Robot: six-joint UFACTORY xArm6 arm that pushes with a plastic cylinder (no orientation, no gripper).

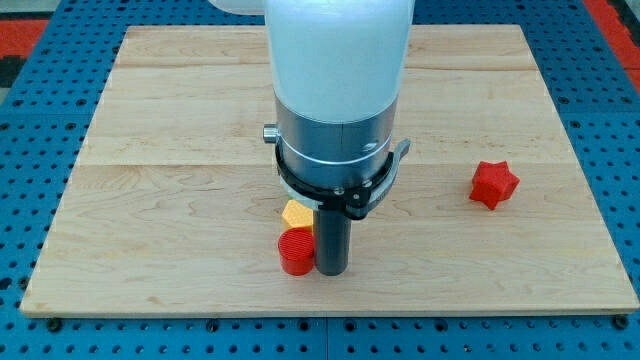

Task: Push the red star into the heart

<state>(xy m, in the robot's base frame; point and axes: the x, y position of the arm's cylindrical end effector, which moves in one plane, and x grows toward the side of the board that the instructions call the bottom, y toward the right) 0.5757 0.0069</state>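
Observation:
The red star (493, 184) lies on the wooden board at the view's right, alone. My tip (330, 271) rests near the board's bottom edge, at centre, far to the left of the star. It stands right beside a red block (296, 251), round in outline, touching or nearly touching its right side. A yellow block (296, 214) sits just above the red one, partly hidden behind the rod; its exact shape cannot be made out. No block that reads clearly as a heart shows; the arm hides part of the board.
The wooden board (160, 150) lies on a blue perforated table (30, 130). The white and metal arm body (338, 90) fills the view's top centre and hides the board behind it.

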